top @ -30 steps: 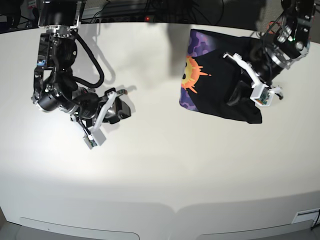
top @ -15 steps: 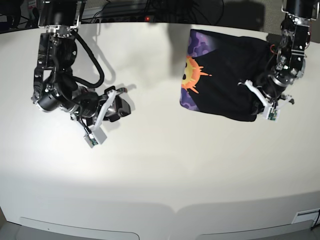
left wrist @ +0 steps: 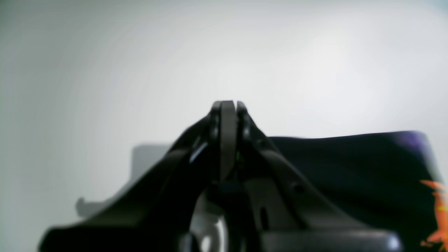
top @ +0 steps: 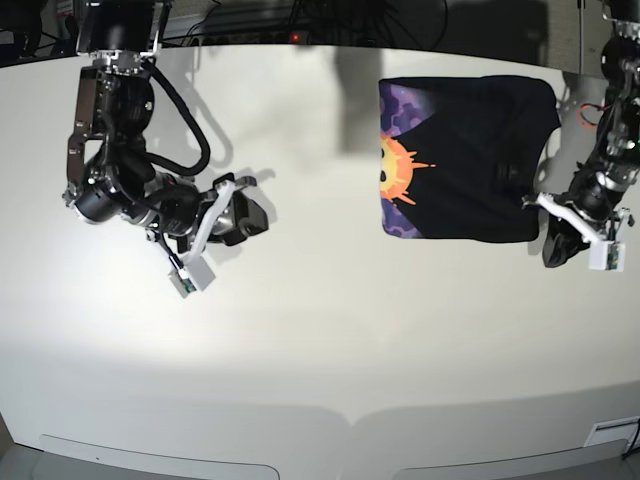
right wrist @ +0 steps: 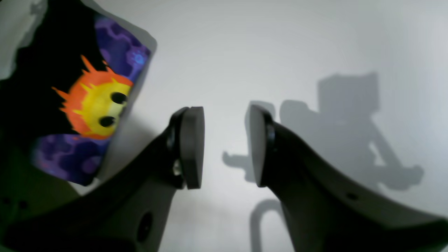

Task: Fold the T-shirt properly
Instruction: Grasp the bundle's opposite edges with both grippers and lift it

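T-shirt (top: 470, 160) lies folded into a rough rectangle on the white table (top: 330, 330), far side, toward the base view's right; mostly black, w/ a purple patterned strip and orange-yellow sun showing along its left edge. Left gripper (top: 557, 243) sits just off the shirt's lower right corner, on base view's right, over bare table; jaws pressed fully together w/ nothing between them, as left wrist cam shows: the two fingers (left wrist: 227, 115) meet in one dark wedge, black cloth (left wrist: 350, 164) behind and to the right, a bit of orange print at the frame's right edge. Can't tell if the gripper touches the shirt edge; in base view it looks just clear of it. Right gripper (top: 240, 205) is well apart from the shirt, on base view's left, above empty table; jaws spread fairly wide, holding nothing. Right wrist cam: two flat pads (right wrist: 192, 147) w/ a clear gap, table seen through it, arm's shadow on the surface to the right, shirt's sun print (right wrist: 96, 106) in upper left of that view
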`<act>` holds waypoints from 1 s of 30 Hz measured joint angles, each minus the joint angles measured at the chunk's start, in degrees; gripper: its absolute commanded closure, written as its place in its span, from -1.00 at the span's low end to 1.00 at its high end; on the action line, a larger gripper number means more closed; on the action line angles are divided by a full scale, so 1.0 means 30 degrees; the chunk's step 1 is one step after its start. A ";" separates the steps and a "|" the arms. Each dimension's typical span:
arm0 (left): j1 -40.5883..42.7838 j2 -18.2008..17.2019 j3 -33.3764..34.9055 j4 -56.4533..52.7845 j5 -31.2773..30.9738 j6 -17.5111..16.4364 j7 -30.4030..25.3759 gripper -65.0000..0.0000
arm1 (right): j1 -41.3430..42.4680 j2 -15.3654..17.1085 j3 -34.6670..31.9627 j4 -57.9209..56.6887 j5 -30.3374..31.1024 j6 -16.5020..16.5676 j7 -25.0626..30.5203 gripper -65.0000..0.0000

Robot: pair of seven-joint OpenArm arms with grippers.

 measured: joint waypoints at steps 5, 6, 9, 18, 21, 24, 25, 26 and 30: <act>0.3220 -0.0015 -0.0539 0.2943 -0.0335 -0.0036 0.1253 1.00 | 0.0007 -0.0022 -0.1217 0.0000 0.0226 0.0007 0.0146 0.73; 0.3796 0.0036 -0.0546 0.3264 -0.0291 -0.0408 0.1115 1.00 | 0.0007 -0.0022 -0.1770 0.0000 0.0219 0.0007 0.0153 0.89; 0.5457 0.0124 -0.0503 0.3439 -0.0226 -0.1035 0.1013 1.00 | 0.0007 0.0000 -0.3570 0.0000 0.0058 0.0007 0.1086 1.00; 0.8692 0.0124 -0.0539 0.3432 0.1457 -0.0976 0.0583 1.00 | 0.0488 -0.1632 -0.7723 -0.0350 -0.5340 -0.0306 0.5901 1.00; 0.9581 0.0044 -0.0554 0.3417 0.1734 -0.1071 0.0517 1.00 | 0.1464 -0.3140 -0.8204 -0.1698 -0.6528 -0.0364 0.6579 1.00; 1.0127 0.0189 -0.0554 0.3381 0.3191 -0.1100 -0.0182 1.00 | 0.2237 -0.4750 -0.8218 -0.3614 -0.7861 -0.0372 0.7577 1.00; 1.0214 0.0321 -0.0554 0.3264 0.3687 -0.1100 -0.0525 1.00 | 0.2463 -0.5195 -0.8225 -0.4284 -0.8342 -0.0379 0.7796 1.00; 1.0185 0.0532 -0.0568 0.3126 0.3956 -0.1100 -0.0510 1.00 | 0.2725 -0.5566 -0.8218 -0.4954 -0.8830 -0.0372 0.8014 1.00; 0.9369 0.1851 -0.0568 0.2033 0.5246 -0.1115 -0.1457 1.00 | 0.3723 -0.6215 -0.8276 -0.7235 -0.9967 -0.0270 0.8961 1.00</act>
